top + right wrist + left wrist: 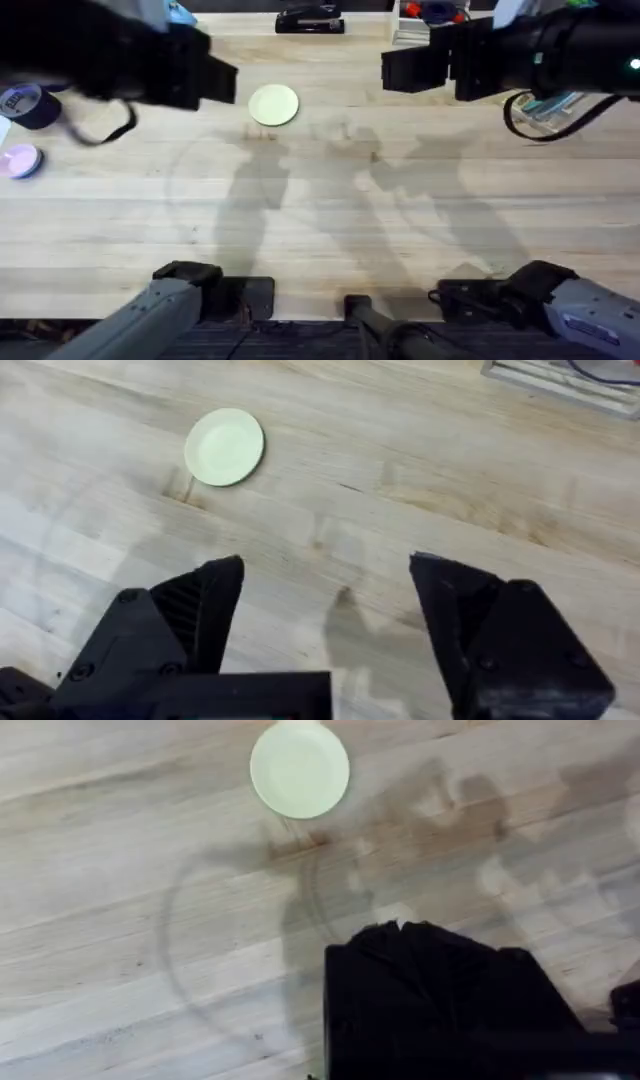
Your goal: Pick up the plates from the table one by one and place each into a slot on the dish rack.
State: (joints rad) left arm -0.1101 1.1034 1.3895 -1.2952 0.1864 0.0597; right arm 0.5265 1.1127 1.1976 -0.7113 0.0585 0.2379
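Note:
A pale cream-yellow plate [272,105] lies flat on the wooden table [320,220], far of centre; it also shows in the wrist views [299,770] [224,447]. My left gripper [215,75] hangs high, just left of the plate, with its black fingers closed together [398,925] and nothing in them. My right gripper [405,68] hovers high, right of the plate, open [325,585] and empty. A pale box holding a dark blue cable and red things lies beyond the right gripper; most of it is hidden under the right arm.
Two tape rolls sit at the left edge, one dark blue [28,103] and one pink [20,160]. A black stapler [308,20] lies at the far edge. A small light blue thing [181,13] peeks out behind the left arm.

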